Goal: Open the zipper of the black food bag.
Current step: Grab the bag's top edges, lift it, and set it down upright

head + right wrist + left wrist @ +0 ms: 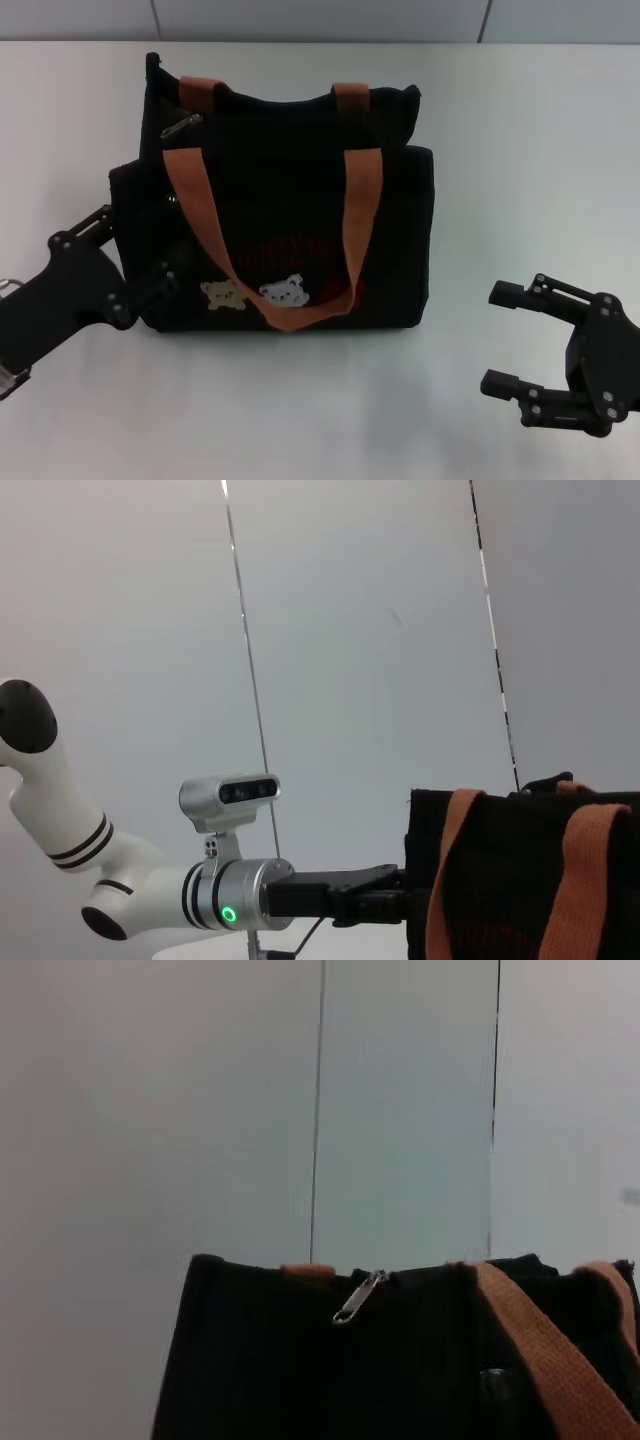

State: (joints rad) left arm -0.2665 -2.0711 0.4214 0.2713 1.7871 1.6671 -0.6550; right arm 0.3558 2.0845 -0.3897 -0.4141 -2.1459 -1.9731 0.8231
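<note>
Black food bag (290, 190): upright on white worktop (520, 150), roughly mid-surface, bear patches (255, 293) facing robot, near orange-brown handle (270, 240) drooped over front face. Zipper (181, 124): runs along bag's top edge; silver pull tab sits at top corner on robot's left, hanging slightly outward; in left wrist view the tab (358, 1298) shows at the top rim, just beside far handle's root. Left gripper (135, 262): at bag's lower left corner, fingers (165, 280) spread wide, one touching or just shy of bag's front-left edge, other beside the left side panel; holding nothing. Right gripper (515, 338): well apart from bag's right edge, low over worktop, fingers wide, empty. Open room: bare worktop right of bag, in front of bag and behind it to wall (320, 20); left of bag, room taken by left arm (200, 895).
</note>
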